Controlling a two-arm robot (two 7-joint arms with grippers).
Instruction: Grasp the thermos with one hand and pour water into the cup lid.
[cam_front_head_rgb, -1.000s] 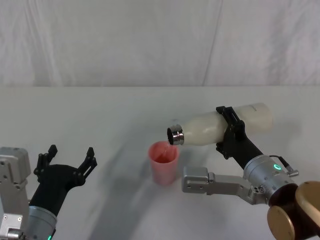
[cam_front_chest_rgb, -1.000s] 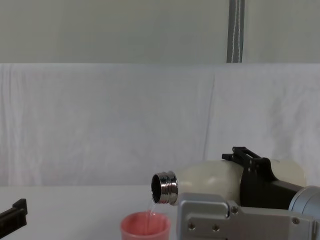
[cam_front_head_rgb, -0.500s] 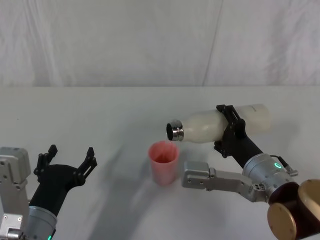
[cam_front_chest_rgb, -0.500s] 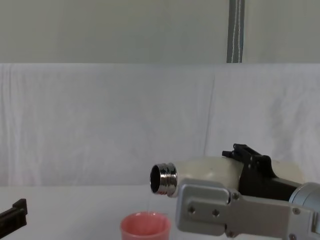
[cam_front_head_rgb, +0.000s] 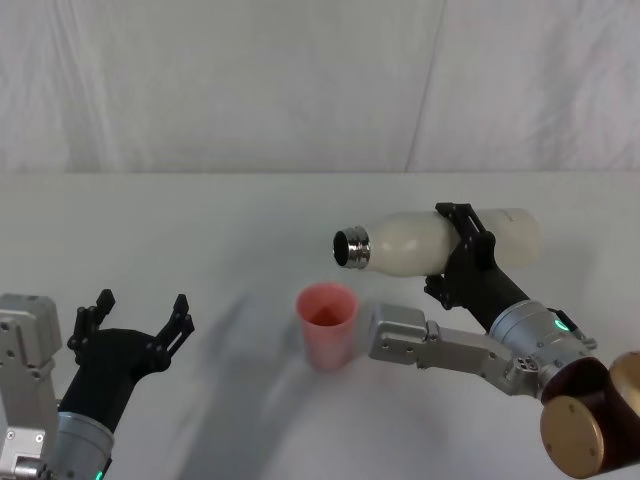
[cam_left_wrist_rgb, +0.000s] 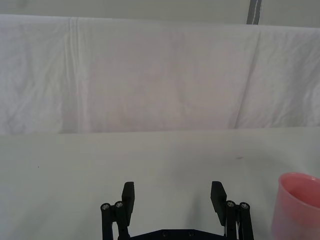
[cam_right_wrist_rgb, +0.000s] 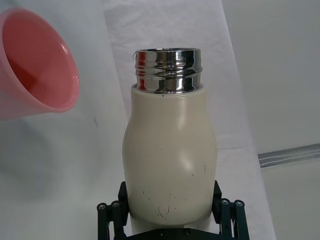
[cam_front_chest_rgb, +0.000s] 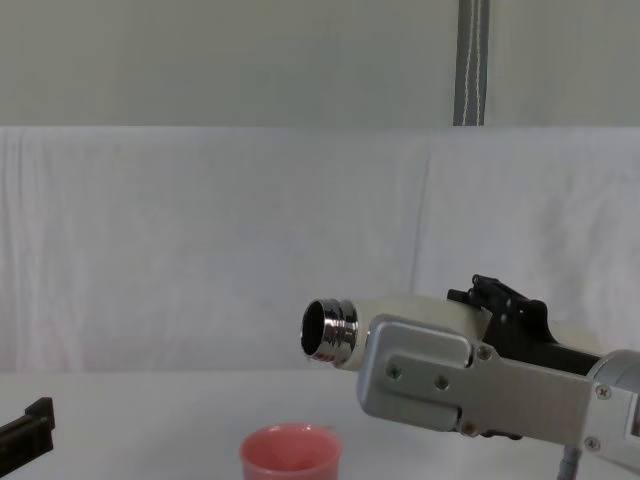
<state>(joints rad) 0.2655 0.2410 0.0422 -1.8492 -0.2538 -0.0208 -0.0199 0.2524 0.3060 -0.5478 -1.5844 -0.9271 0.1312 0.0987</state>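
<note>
My right gripper (cam_front_head_rgb: 462, 250) is shut on the cream-white thermos (cam_front_head_rgb: 430, 242), holding it nearly level above the table. Its steel neck (cam_front_head_rgb: 352, 249) points left, above and slightly right of the pink cup lid (cam_front_head_rgb: 327, 324). The chest view has the thermos (cam_front_chest_rgb: 415, 320) mouth tilted slightly up over the cup lid (cam_front_chest_rgb: 291, 452), with no stream falling. In the right wrist view, black fingers (cam_right_wrist_rgb: 227, 216) clamp the thermos (cam_right_wrist_rgb: 169, 160) body, and the cup lid (cam_right_wrist_rgb: 35, 65) holds liquid. My left gripper (cam_front_head_rgb: 135, 318) rests open at the near left; the left wrist view shows that gripper (cam_left_wrist_rgb: 172, 196) with nothing between its fingers.
A white cloth hangs as a backdrop behind the table. My right arm's grey wrist link (cam_front_head_rgb: 430, 345) lies just right of the cup lid. From the left wrist, the cup lid (cam_left_wrist_rgb: 299, 205) stands off to the side.
My right gripper has raised the thermos and tipped its neck back up from the cup lid. The thin stream seen a second ago has stopped. The left arm has not moved.
</note>
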